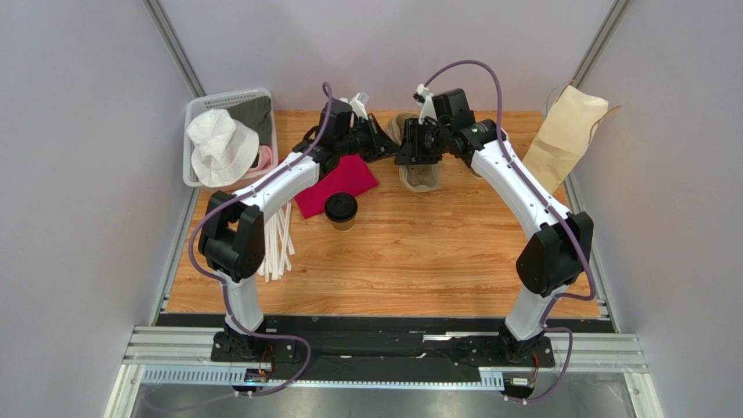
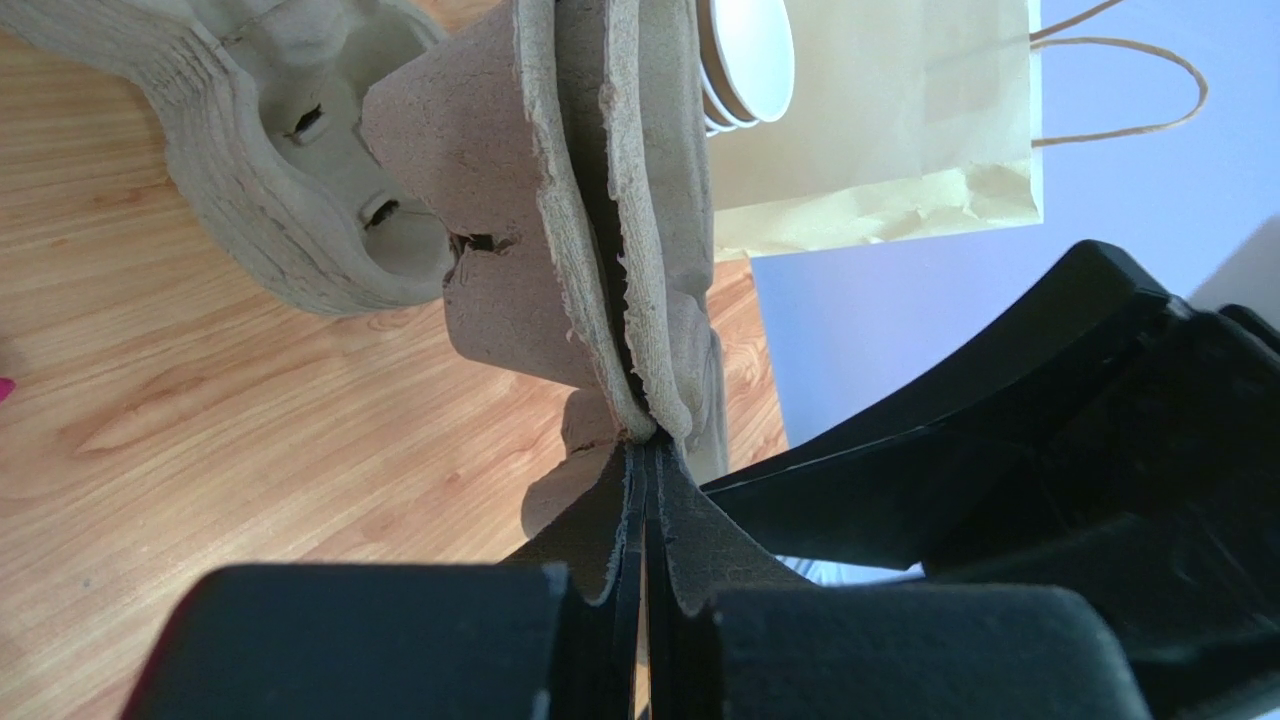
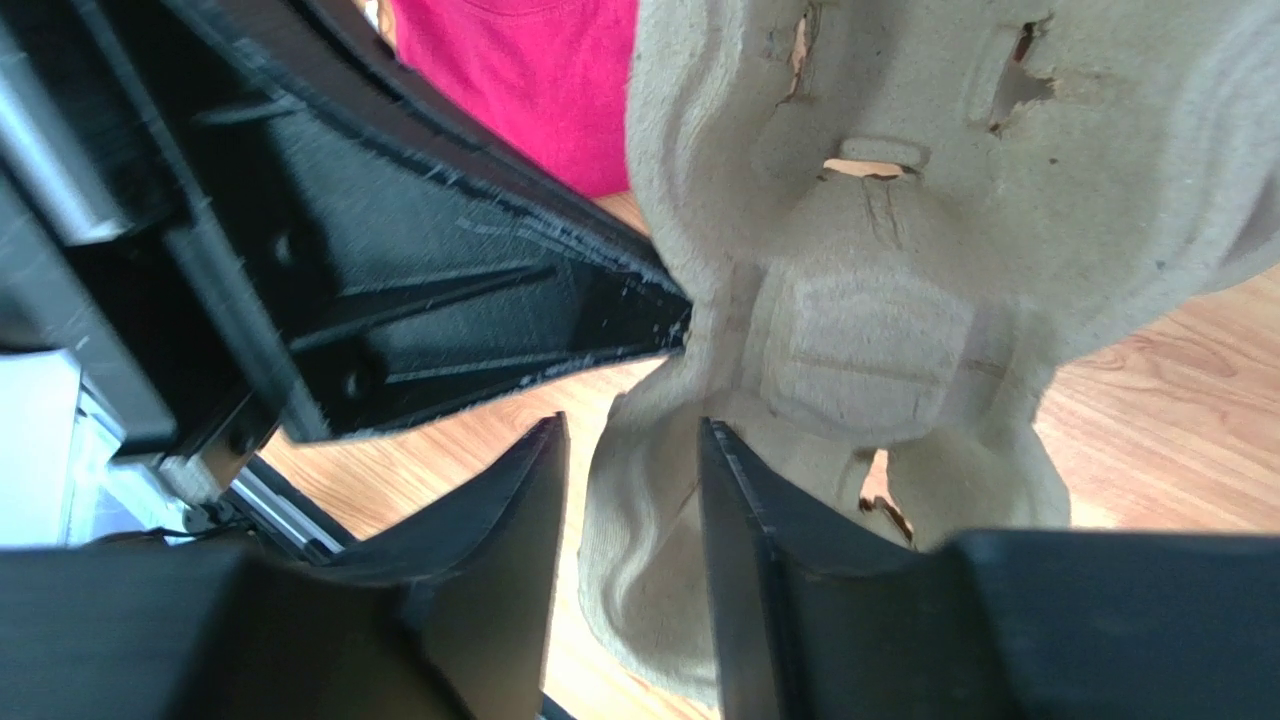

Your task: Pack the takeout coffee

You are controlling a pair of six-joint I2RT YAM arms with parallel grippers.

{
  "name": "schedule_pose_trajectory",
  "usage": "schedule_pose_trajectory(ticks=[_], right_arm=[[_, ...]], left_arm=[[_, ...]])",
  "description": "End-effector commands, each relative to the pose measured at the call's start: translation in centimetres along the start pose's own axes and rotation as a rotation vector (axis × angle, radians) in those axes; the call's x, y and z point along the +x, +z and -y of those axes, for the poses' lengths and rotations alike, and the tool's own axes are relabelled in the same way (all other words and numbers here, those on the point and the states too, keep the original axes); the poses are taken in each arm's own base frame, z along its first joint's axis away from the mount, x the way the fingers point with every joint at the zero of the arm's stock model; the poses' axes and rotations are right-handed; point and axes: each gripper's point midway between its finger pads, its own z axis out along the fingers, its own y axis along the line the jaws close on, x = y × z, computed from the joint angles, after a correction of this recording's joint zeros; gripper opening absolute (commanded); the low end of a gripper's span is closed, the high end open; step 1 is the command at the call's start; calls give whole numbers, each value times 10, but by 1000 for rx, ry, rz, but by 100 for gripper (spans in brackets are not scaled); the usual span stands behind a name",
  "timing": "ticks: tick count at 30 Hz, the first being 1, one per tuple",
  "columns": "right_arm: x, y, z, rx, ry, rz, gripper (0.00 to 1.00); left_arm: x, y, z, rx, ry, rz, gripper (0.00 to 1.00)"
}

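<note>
Right pincer (image 3: 633, 435) part open at pulp tray (image 3: 902, 330) face, not gripping

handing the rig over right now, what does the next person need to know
Left end effector: shut on a pulp cup carrier, held on edge beside the carrier stack.
Right end effector: closing at that carrier's face, not gripping yet.
Takeout coffee: lidded, upright on the table by the red cloth.
Paper bag: far right.
Done: nothing packed. Left: probably seat coffee in carrier.

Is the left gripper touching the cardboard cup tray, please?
Touching. The left wrist view shows the left gripper with both fingers pinched on the edge of the cup tray, with no gap on either side.
</note>
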Motion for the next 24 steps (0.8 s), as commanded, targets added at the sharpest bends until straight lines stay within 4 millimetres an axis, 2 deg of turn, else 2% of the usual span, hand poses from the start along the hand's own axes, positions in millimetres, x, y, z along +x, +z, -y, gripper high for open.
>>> schedule_pose_trajectory(ticks=[1,5,7,13,15,17,20,22,23,24], right_arm=[[-2,3,-4,-10,30,6,36],[-6,-1,-5,-17,32,17,20],[-8,-6,-6,-24,34,25,18],[-17,-20,-1,-31,41,54,18],[-20,-26,-1,-42,45,63,23],[-22,-29,-1,-56,45,67,24],[-23,-29,-4,-91,61,64,17],[-23,-29,-4,-102,70,59,16],[-22,-27,-4,-110,78,51,6],[-21,-26,-4,-112,83,47,1]], left_arm=[[-13,-5,27,54,51,38,0],[-12,-6,26,51,51,37,0],[-11,-6,23,46,48,37,0],[-9,-5,19,38,47,34,0],[-9,-5,19,36,46,34,0],[-8,-4,18,38,45,32,0],[-9,-3,19,42,40,31,0],[-9,-3,20,45,40,30,0],[-8,-3,20,46,38,29,0],[-9,-4,21,46,39,31,0]])
